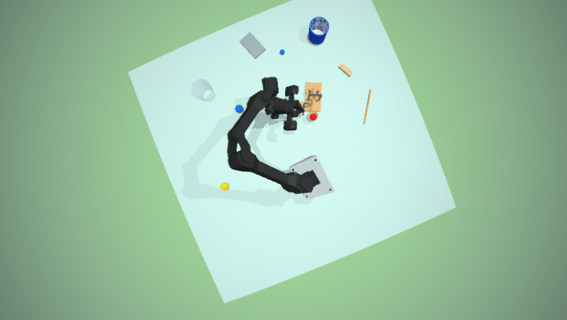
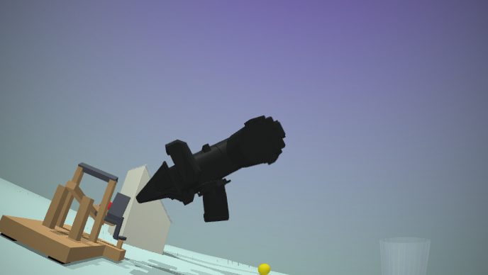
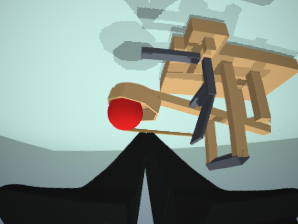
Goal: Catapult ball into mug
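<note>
The wooden catapult stands upright on the table, with a dark crossbar and dark grey trigger parts. The red ball sits in the cup at the end of its throwing arm; the trigger parts mostly hide it in the exterior view. The blue mug stands upright beyond the catapult, at the top of the top view. My gripper is shut and empty. Its tips are raised beside the trigger side of the catapult, apparently not touching it.
A clear cup, a blue ball and a yellow ball are left of the catapult. A small blue ball and grey block lie beyond; a wooden block and stick lie right.
</note>
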